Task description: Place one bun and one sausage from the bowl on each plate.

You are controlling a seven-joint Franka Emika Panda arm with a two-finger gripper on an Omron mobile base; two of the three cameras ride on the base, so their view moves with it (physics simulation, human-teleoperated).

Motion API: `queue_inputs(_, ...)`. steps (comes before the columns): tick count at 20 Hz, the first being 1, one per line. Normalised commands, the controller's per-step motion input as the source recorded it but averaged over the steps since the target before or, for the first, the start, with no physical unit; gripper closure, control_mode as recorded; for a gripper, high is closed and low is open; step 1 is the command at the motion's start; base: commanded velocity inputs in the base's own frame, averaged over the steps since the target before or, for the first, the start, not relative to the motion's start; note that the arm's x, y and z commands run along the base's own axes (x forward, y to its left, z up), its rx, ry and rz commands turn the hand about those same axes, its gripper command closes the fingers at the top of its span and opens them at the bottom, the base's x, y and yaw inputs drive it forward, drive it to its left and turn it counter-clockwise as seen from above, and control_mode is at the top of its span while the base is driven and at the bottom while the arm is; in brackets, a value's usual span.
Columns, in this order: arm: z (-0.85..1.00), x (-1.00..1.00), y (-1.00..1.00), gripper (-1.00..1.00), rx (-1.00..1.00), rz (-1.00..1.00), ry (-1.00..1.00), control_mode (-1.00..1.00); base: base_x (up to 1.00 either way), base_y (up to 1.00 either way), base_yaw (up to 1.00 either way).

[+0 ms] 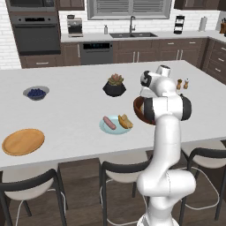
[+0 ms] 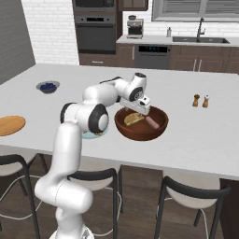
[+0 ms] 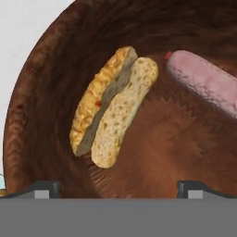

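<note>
Bun (image 3: 113,111) beside sausage (image 3: 206,83) in bowl (image 3: 41,83), below open gripper (image 3: 118,187).

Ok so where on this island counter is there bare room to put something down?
Widest bare stretch: between the orange plate, the blueberry bowl and the blue plate. Also free: right of the wooden bowl, in front of the salt and pepper shakers. Crowded: plant pot, blue plate and wooden bowl cluster, with the open gripper over the bowl.

Inside the dark wooden bowl (image 3: 41,92) lies a split bun (image 3: 113,106), tilted, and a pink sausage (image 3: 206,81) near it, not touching. The two finger tips (image 3: 44,189) stand wide apart below.
</note>
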Motion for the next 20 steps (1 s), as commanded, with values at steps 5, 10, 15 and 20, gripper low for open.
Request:
queue_inputs(5, -0.08, 0.28, 0.0, -1.0, 0.0, 0.0, 0.0, -1.0, 0.0, 0.0, 0.0)
queue_inputs(10, -0.07, 0.28, 0.0, -1.0, 0.0, 0.0, 0.0, -1.0, 0.0, 0.0, 0.0)
queue_inputs(15, -0.19, 0.23, 0.03, -1.0, 0.0, -0.02, 0.0, -1.0, 0.0, 0.0, 0.0)
queue_inputs(20, -0.34, 0.03, 0.0, -1.0, 0.01, -0.03, 0.0, -1.0, 0.0, 0.0, 0.0)
